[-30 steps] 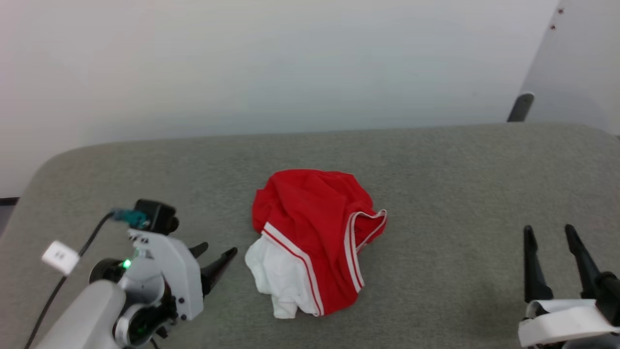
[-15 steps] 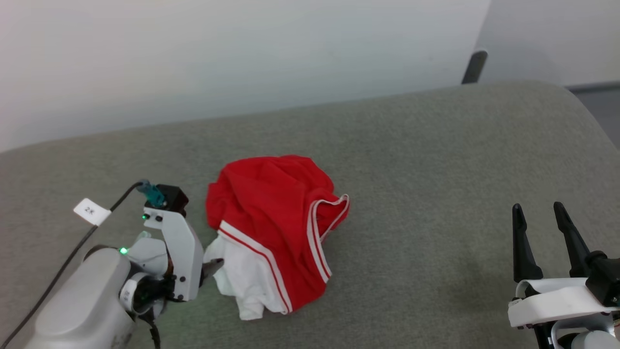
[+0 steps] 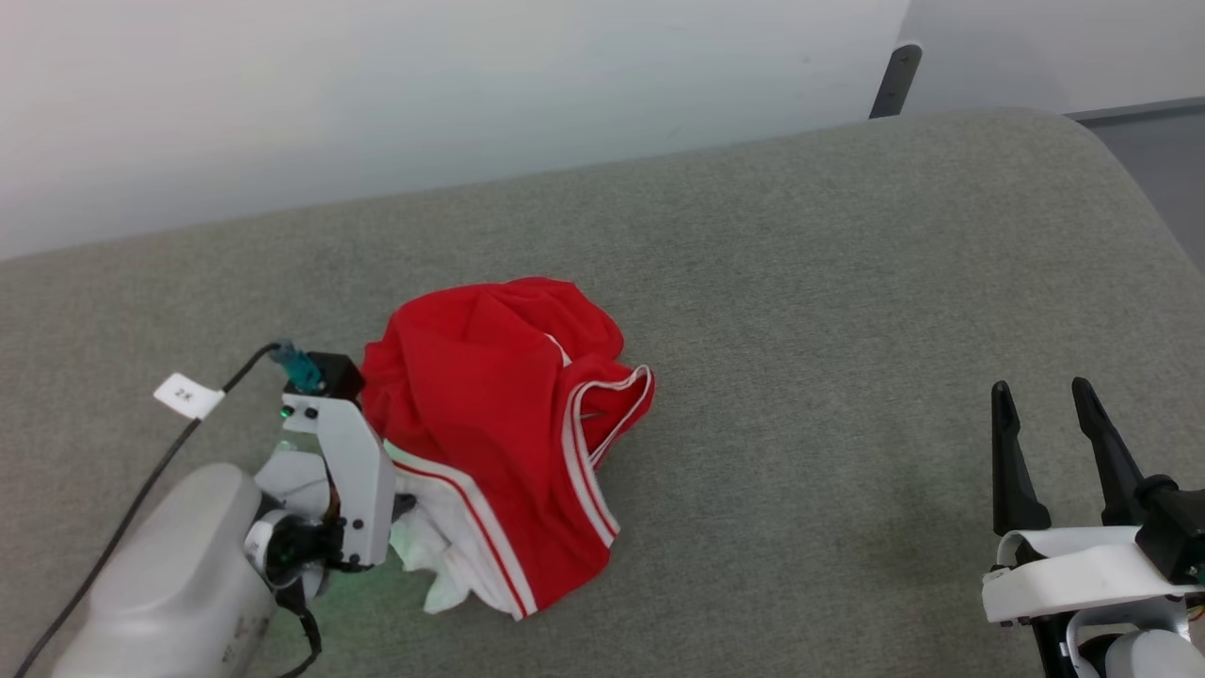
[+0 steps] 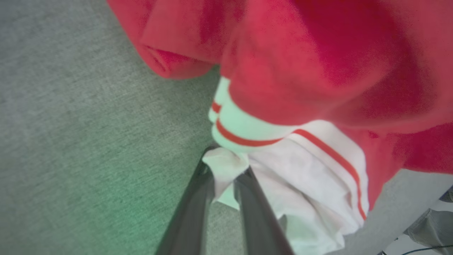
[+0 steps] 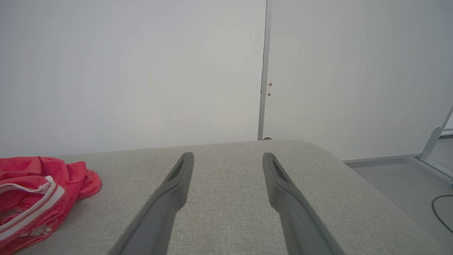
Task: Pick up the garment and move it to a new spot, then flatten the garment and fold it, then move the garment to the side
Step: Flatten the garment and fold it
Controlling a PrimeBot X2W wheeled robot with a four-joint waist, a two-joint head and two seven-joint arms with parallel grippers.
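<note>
None of your three jobs is done: left gripper point(image 4: 226, 170) is closing on a white sleeve point(image 4: 283, 170) of the bunched garment point(image 3: 471, 377), right gripper point(image 3: 1040, 388) gapes empty; moving, flattening, folding remain.

- The garment point(image 3: 490, 395) is showing bright red, its sleeve white (trim striped white-red-white).
- The tabletop point(image 3: 847, 282) is looking flecked grey, glowing green beside the left claw point(image 4: 226, 170).
- The right claw point(image 3: 1037, 384) is showing black fingers over a white housing.
- The wall point(image 3: 471, 94) is looking off-white.
</note>
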